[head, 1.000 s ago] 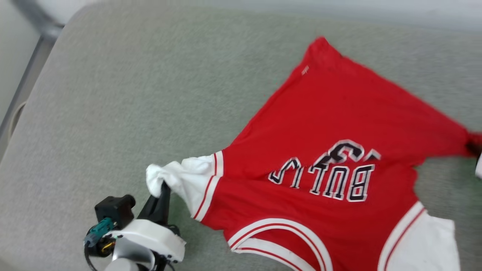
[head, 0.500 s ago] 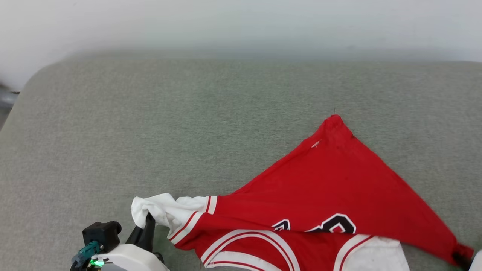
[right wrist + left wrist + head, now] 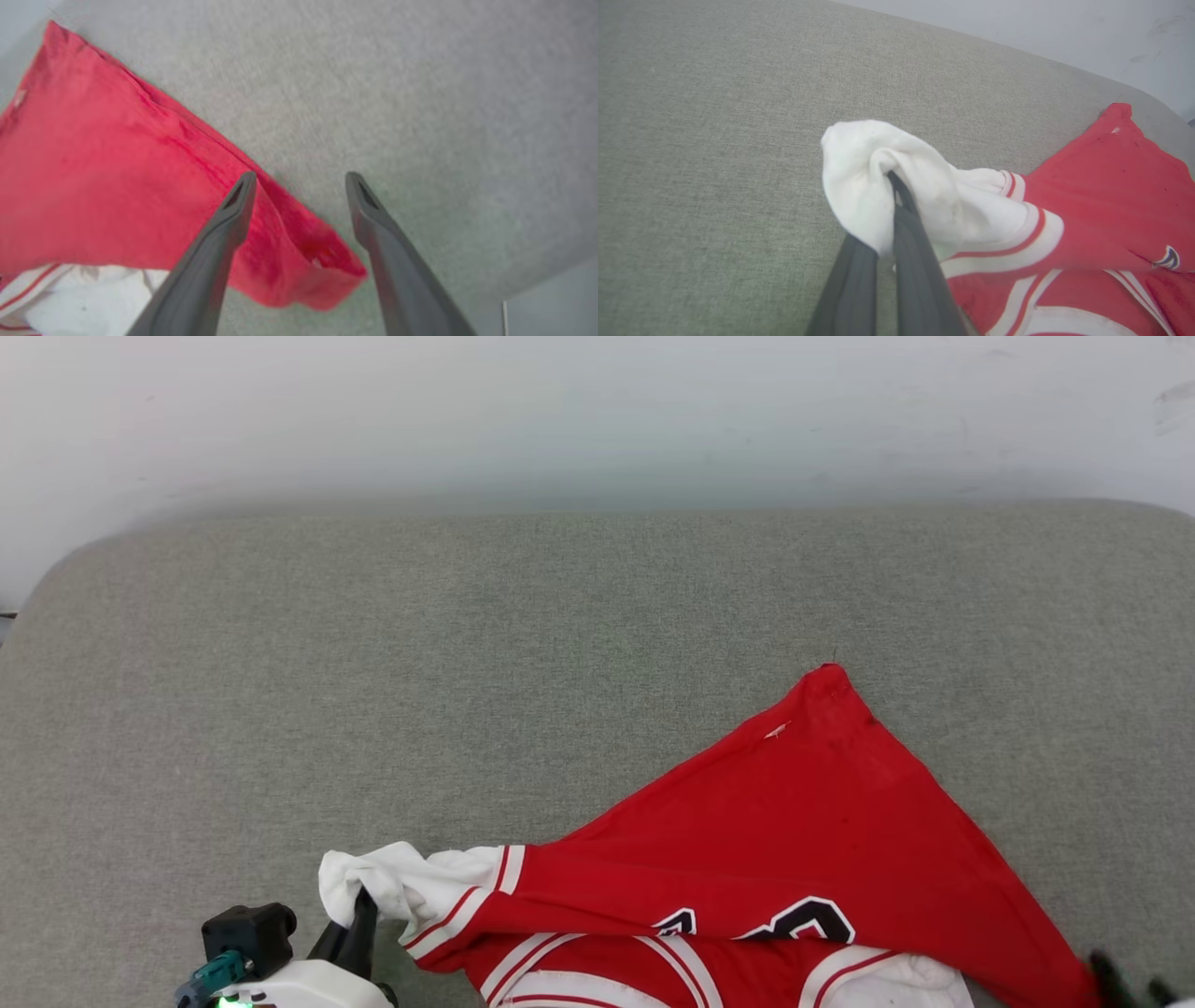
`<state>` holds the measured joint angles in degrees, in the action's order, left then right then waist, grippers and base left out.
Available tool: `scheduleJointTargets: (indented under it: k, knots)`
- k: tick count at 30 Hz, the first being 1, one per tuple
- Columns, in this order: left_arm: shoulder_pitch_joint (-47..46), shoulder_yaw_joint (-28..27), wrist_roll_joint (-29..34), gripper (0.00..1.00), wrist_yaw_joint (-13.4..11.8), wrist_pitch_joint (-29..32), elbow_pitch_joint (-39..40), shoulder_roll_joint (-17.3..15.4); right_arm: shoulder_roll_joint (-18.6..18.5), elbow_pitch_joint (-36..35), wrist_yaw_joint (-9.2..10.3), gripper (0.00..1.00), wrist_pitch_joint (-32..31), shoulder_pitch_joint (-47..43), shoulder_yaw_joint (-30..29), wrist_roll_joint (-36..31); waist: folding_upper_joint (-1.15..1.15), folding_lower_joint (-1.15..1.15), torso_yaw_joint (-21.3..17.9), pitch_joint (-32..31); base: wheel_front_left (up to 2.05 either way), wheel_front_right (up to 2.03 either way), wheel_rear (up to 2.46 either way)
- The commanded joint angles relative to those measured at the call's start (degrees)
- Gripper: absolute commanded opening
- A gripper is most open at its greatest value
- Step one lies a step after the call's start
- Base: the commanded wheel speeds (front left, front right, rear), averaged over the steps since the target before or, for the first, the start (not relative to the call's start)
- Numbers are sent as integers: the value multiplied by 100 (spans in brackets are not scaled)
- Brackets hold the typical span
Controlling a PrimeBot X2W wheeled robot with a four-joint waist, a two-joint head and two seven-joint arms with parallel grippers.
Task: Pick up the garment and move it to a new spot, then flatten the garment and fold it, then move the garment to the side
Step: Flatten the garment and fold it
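A bright red jersey-style T-shirt of thin fabric (image 3: pixel 794 821) lies on the grey-green fabric-covered pad (image 3: pixel 373 663), at its near edge and right of the middle, with one corner pointing toward the far edge. One sleeve (image 3: pixel 878 177) reaches left along the near edge, pinched between the fingers of the left gripper (image 3: pixel 362 901). At the shirt's near right corner, the cloth lies between the spread fingers of the right gripper (image 3: pixel 302 179). A pale wall (image 3: pixel 597 411) rises behind the far edge.

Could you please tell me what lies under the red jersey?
The grey-green upholstered surface shows around the jersey and presumably continues beneath it; anything else under the cloth is hidden.
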<state>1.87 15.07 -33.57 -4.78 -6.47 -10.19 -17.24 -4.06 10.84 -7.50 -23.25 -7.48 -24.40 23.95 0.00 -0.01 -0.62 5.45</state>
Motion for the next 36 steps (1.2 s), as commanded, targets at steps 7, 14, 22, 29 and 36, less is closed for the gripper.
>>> scheduleJointTargets:
  k: [7, 14, 22, 29, 36]
  knots:
    - [-146, 100, 30, 0, 63, 16, 46, -15, -393, 144, 3, 100, 1449, 700, 279, -10, 0, 1, 159, 54, 0, 0, 0]
    - [-371, 244, 104, 0, 113, -1, 95, 58, -1149, 576, 3, 100, 1375, 1572, 1281, 124, 0, 1, 424, 166, 0, 0, 0]
    - [-757, 425, 168, 0, 249, -52, 84, 148, -2089, 855, 3, 100, -437, 2688, 2390, 681, 0, 1, 799, 513, 0, 0, 0]
    - [-1129, 578, 208, 0, 359, -159, 43, 308, -2519, 915, 3, 100, -1578, 3391, 2984, 937, 0, 1, 1141, 891, 0, 0, 0]
    - [-1490, 722, 279, 0, 454, -307, 6, 469, -2694, 1139, 4, 100, -1652, 4055, 3599, 970, 0, 1, 1336, 1415, 0, 0, 0]
